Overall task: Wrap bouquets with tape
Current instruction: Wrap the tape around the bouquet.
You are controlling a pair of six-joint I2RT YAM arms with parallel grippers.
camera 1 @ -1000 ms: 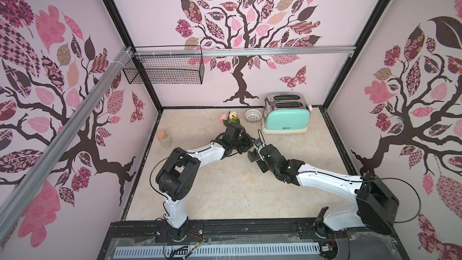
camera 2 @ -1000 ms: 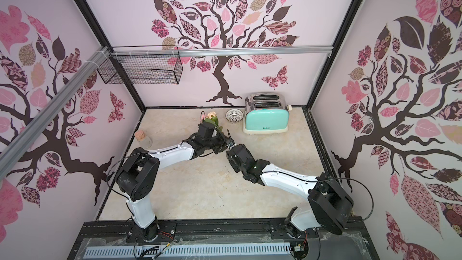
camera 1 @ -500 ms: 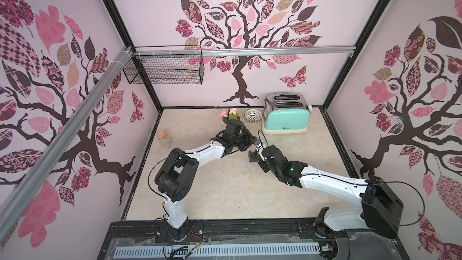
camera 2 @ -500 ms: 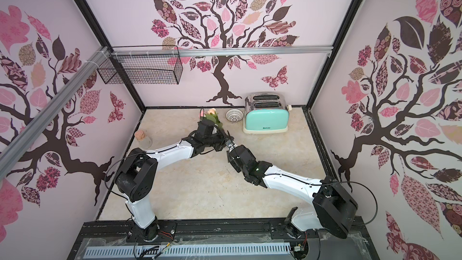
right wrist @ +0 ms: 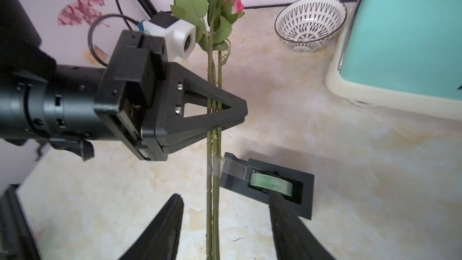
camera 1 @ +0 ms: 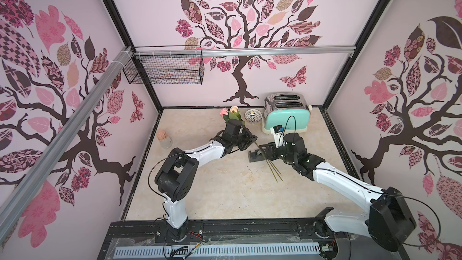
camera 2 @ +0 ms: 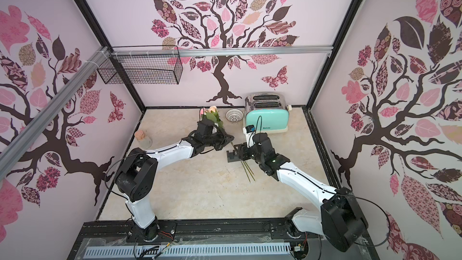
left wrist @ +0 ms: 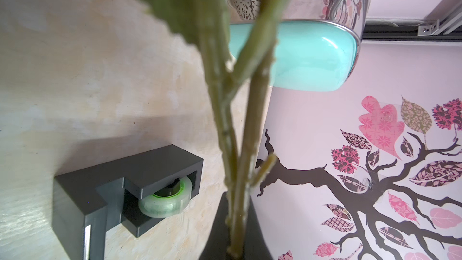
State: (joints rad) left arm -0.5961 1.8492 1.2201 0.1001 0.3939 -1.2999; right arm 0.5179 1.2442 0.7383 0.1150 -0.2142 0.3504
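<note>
**Grip.** In the right wrist view the left end effector (right wrist: 235, 117) is seen closed on the stems of the bouquet (right wrist: 221, 30), partway along their length. The right end effector (right wrist: 225, 197) is spread wide, with one jaw to each side of the lower stems and neither touching them.

**Tape.** In the same view a pale translucent patch is noted on the stems, just beside the cutter end of the tape dispenser (right wrist: 303, 188). Whether it is joined to the tape roll (right wrist: 271, 183) cannot be told. The left wrist view also shows the roll's green core; the stems there are blurred.

**Position.** In both top views the grip is visible. The blooms are seen pointing to the far edge of the surface (camera 1: 225, 196), and the stem ends reach toward the near edge. The dispenser stands near the middle of the surface.

**Surroundings.**
- A jar (camera 1: 164, 139) near the left edge and a wire basket (camera 1: 165, 72) hung above the far left corner are shown only in the top views.
- A patterned bowl (camera 1: 253, 116) and a mint toaster (camera 1: 287, 118) stand side by side at the far edge.
- The surface is beige and marbled.
- The walls (camera 1: 155, 8) are pale pink with tree decals.
</note>
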